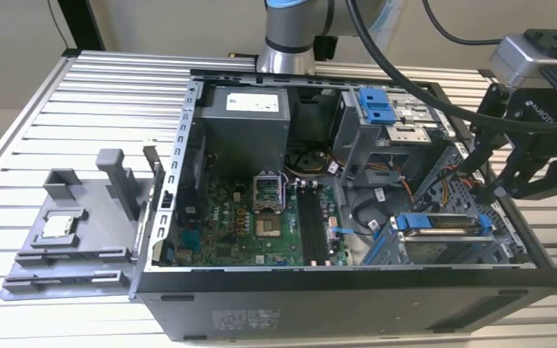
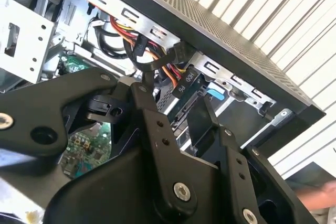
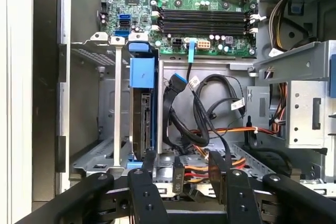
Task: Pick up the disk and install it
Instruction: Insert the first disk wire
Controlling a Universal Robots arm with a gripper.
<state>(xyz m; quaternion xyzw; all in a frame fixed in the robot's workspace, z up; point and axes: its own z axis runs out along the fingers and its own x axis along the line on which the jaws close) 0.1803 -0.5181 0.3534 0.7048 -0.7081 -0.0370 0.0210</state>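
The slatted metal counter (image 1: 56, 116) carries an open computer case (image 1: 356, 312) lying on its side, which takes up most of the middle of the exterior view. Inside it, the green motherboard (image 1: 249, 217) lies a little to the exterior view's left of centre. The metal drive cage (image 1: 452, 250) sits low in the case, toward the exterior view's right.

The disk (image 1: 440, 225) is already in that cage, standing on edge in a slot with its blue frame showing at the open end. In the first wrist view the disk (image 3: 140, 119) stands between two cage walls, not touched by the hand. From these pictures I cannot tell whether it is fully seated.

The hand (image 1: 487, 181) hangs over the case's edge on the exterior view's right, just above the cage. Its fingers (image 3: 149, 169) are spread apart and grip nothing. A bundle of orange, yellow and black cables (image 3: 199, 124) and a black power plug (image 3: 178, 174) lie in the gap between them.

The main risk, as I judge it, is a snag. With the cables this close, any sideways or closing move could hook a lead and drag the plug. A finger could also knock the cage wall or the case rim. A push on a half-seated disk could jam its frame.
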